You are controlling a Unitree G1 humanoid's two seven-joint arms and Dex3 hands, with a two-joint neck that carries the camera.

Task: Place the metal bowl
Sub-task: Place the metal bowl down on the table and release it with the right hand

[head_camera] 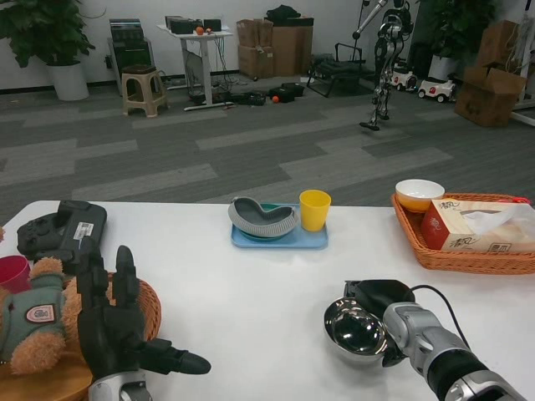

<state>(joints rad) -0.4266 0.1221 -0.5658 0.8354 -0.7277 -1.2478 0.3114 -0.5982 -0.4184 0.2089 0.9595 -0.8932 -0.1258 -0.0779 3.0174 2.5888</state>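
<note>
Right hand (378,311) gripping the metal bowl (354,327) by its rim on the white table (251,292), bowl just left of its fingers, left hand (117,322) empty, fingers spread, beside a teddy bear (33,322)

On the table there is one metal bowl (354,327), at the lower right of the frame, and one white-and-orange bowl (419,195) at the right, two bowls in all. There is one yellow cup (314,209) near the middle and one dark red cup (12,271) at the left edge. One blue tray (284,240) sits at the centre, with one grey curved dish (262,218) on it. There are two woven baskets: one orange basket (468,259) at the right and one brown basket (146,307) at the lower left. One tissue box (476,224), one teddy bear (33,322) and one black controller (63,227) complete the count. Two black hands show: the left hand (117,330) and the right hand (380,294).
</note>
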